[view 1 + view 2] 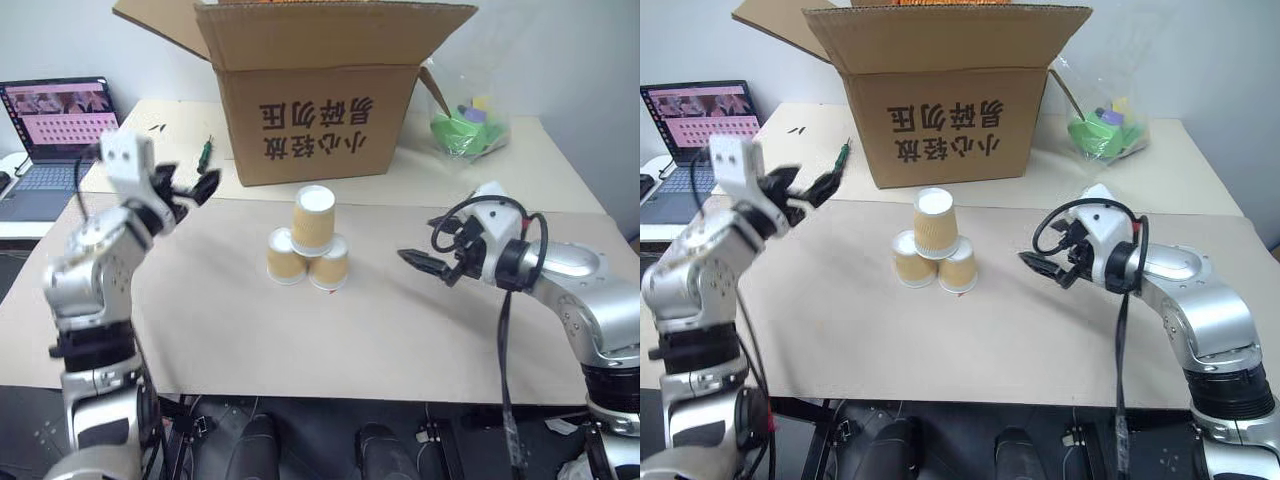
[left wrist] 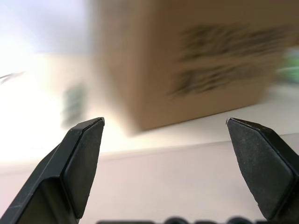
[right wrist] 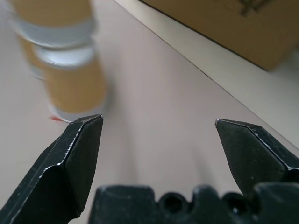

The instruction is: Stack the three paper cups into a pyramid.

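The table [image 1: 400, 330], covered in a pale sheet, carries everything here, and behind the work area stands the big cardboard box [image 1: 320, 110], open-topped with printed characters on its front. Between the two arms sits the pyramid [image 1: 309, 250]: two of the three paper cups side by side and touching, upside down with their rims on the table, and a third cup [image 1: 313, 218] resting across their bases, its white base up. Each cup's long axis runs straight up and down, narrow end pointing up; the top cup looks about upright, with no clear lean. The stack lies well off the left gripper [image 1: 185, 188], inward of its jaws and lower than they are, while the right gripper [image 1: 428, 265] has the stack near but apart, out ahead of its jaws and a little to one side; its wrist camera shows the cups beyond one black finger [image 3: 74, 154]. Both sets of jaws stand wide apart and hold nothing, which the left wrist camera confirms with bare table and the box between its fingers [image 2: 84, 158]. By my reading the build is done and the step in hand is clearing away. To do that well, each arm should draw off outward, away from the cups, jaws kept wide, so nothing brushes the light, easily toppled top cup.
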Controlling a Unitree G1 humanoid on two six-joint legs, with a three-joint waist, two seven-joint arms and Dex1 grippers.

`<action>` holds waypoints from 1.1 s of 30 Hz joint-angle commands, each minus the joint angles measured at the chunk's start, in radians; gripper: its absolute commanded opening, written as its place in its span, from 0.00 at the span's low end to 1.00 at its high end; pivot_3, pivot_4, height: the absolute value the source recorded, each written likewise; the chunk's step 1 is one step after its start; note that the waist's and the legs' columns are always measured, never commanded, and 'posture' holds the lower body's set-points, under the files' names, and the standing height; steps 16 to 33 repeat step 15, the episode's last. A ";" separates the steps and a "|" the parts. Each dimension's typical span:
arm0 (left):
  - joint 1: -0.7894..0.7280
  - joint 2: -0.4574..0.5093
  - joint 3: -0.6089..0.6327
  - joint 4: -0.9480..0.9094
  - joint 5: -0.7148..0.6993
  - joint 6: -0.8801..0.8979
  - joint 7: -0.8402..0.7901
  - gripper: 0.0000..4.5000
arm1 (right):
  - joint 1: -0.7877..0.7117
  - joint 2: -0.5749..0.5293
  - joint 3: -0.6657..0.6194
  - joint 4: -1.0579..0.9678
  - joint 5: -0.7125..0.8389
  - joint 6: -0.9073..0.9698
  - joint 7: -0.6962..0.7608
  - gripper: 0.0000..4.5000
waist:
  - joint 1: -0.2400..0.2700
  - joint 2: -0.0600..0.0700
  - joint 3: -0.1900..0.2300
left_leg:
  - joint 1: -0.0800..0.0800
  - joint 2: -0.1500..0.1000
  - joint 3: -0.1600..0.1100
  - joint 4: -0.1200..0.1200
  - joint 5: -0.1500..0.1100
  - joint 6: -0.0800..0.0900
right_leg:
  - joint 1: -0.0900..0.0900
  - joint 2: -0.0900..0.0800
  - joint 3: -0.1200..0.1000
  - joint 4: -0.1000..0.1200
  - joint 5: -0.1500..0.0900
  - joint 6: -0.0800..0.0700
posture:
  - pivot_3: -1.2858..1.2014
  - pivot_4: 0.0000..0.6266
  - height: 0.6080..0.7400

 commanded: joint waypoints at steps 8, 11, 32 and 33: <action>0.284 -0.110 0.208 0.069 0.097 -0.327 0.248 1.00 | -0.026 0.214 -0.126 0.391 -0.217 -0.194 -0.412 1.00 | 0.003 -0.003 -0.003 | 0.003 0.000 0.000 0.000 0.000 -0.001 | 0.002 0.000 -0.001 0.001 0.000 -0.001 | 0.52 0.24 0.74; 0.303 -0.137 0.234 0.111 0.094 -0.395 0.279 1.00 | -0.023 0.274 -0.223 0.485 -0.196 -0.292 -0.497 1.00 | 0.010 -0.003 -0.002 | 0.002 -0.001 0.000 0.000 0.001 -0.001 | 0.001 -0.001 -0.001 0.001 0.000 -0.001 | 0.52 0.24 0.74; 0.305 -0.145 0.238 0.145 0.087 -0.453 0.300 1.00 | -0.022 0.318 -0.265 0.541 -0.190 -0.387 -0.532 1.00 | 0.011 -0.003 -0.003 | 0.001 -0.001 0.000 0.000 0.001 -0.001 | 0.001 0.000 -0.001 0.001 0.000 -0.001 | 0.52 0.24 0.74; 0.305 -0.145 0.238 0.145 0.087 -0.453 0.300 1.00 | -0.022 0.318 -0.265 0.541 -0.190 -0.387 -0.532 1.00 | 0.011 -0.003 -0.003 | 0.001 -0.001 0.000 0.000 0.001 -0.001 | 0.001 0.000 -0.001 0.001 0.000 -0.001 | 0.52 0.24 0.74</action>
